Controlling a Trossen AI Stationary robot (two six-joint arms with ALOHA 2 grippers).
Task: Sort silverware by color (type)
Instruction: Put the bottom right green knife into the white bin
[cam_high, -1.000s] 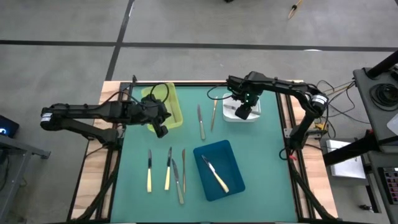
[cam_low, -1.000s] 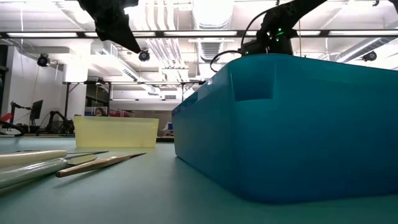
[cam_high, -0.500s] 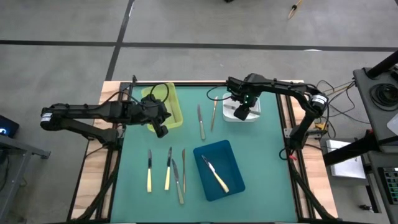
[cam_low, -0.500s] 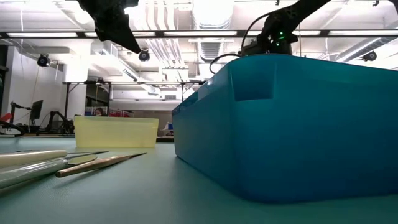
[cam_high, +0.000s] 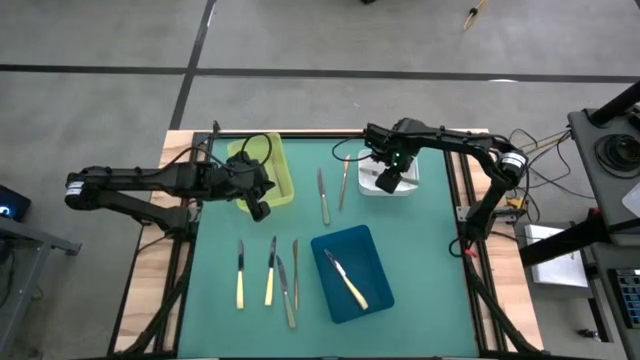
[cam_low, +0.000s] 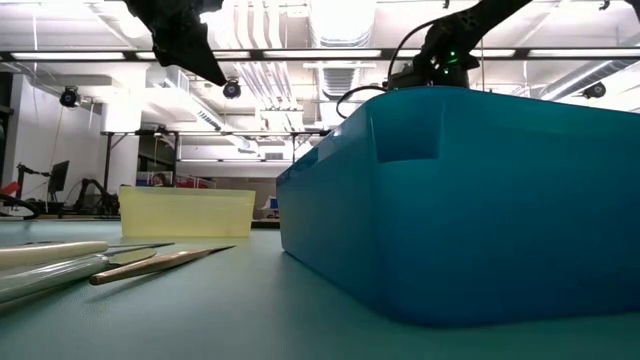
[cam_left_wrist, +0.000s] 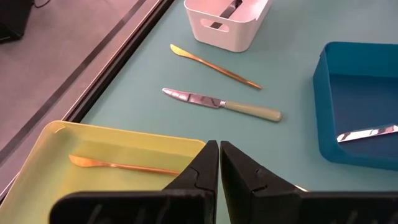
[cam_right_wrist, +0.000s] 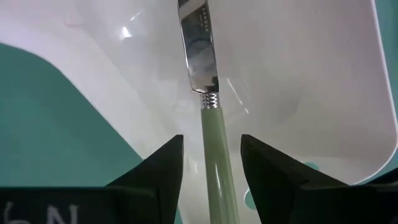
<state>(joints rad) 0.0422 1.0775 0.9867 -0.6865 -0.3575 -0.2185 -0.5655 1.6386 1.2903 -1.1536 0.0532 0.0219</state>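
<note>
My right gripper (cam_right_wrist: 212, 163) hangs open over the white tray (cam_high: 403, 186), pointing down. A knife with a pale handle (cam_right_wrist: 215, 143) and a silver blade (cam_right_wrist: 198, 46) lies in that tray. The handle runs up between my fingers with a gap on each side. My left gripper (cam_left_wrist: 219, 163) is shut on nothing, above the yellow tray (cam_left_wrist: 50, 162), which holds one gold utensil (cam_left_wrist: 121, 166). A pale-handled knife (cam_high: 323, 196) and a gold one (cam_high: 343, 185) lie mid-table. Several more pieces of silverware (cam_high: 270, 275) lie near the front. One knife (cam_high: 346, 279) lies in the blue tray (cam_high: 372, 250).
The blue tray (cam_low: 470, 200) fills the right of the low view, with the yellow tray (cam_low: 185, 212) behind it and utensils (cam_low: 150, 262) lying flat at the left. Wooden table rails run along both sides. Bare green mat lies to the right of the blue tray.
</note>
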